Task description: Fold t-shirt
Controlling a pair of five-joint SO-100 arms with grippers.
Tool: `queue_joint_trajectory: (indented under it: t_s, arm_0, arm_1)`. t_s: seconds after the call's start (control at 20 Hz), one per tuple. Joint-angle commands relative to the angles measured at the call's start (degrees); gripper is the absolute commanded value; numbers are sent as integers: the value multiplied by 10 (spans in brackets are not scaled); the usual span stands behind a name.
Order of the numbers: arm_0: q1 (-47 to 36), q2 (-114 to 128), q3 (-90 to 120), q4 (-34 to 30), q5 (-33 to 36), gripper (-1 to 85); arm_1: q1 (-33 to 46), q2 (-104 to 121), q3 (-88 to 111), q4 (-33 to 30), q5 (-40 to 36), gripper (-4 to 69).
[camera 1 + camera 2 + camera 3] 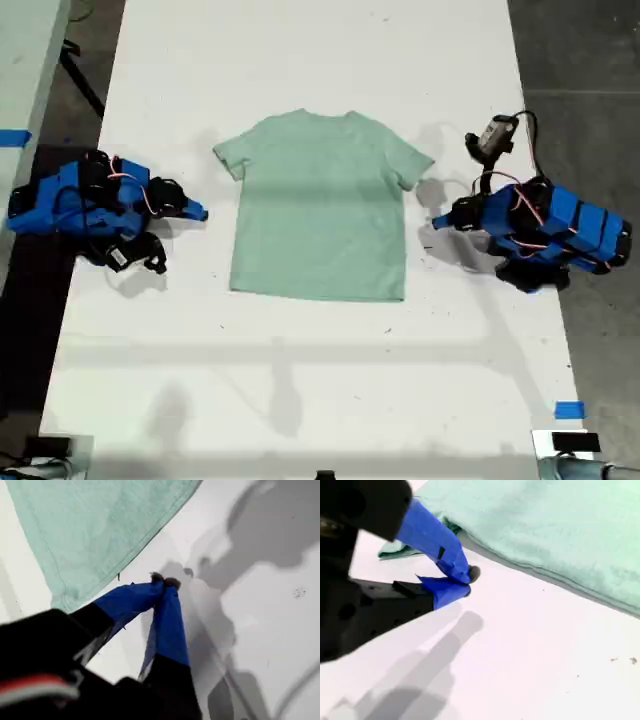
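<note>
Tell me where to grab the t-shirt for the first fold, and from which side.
The t-shirt lies flat and spread. Probably pinch a sleeve at its thin outer edge, coming in low from the table beside it, since only the edges offer cloth to nip.

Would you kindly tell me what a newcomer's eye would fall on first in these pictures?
The pale mint t-shirt lies spread flat in the middle of the white table. A blue arm rests on either side of it in the exterior view. My first pincer and my second pincer are both shut on nothing, beside the cloth.
</note>
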Motion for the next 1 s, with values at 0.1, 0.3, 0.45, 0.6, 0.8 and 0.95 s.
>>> queue_joint_trajectory:
  t_s: [0.1, 0.3, 0.45, 0.6, 0.8, 0.95]
  arm_0:
    - [105, 3, -27, 16, -221, 0]
    - [78, 2, -66, 22, -216, 0]
    - [62, -40, -120, 15, -205, 0]
    - [45, -185, -222, 5, -178, 0]
    - [-4, -292, -307, -4, -132, 0]
    - [-53, -381, -389, 10, -83, 0]
  arm_1:
    - [-85, 4, -35, -37, 512, -7]
    - [-72, 4, -61, 0, 503, -6]
    - [-52, 3, -102, 28, 476, -6]
    - [-17, -22, -168, 37, 426, -6]
    - [5, -175, -274, 18, 374, -6]
    - [44, -307, -380, 21, 308, -6]
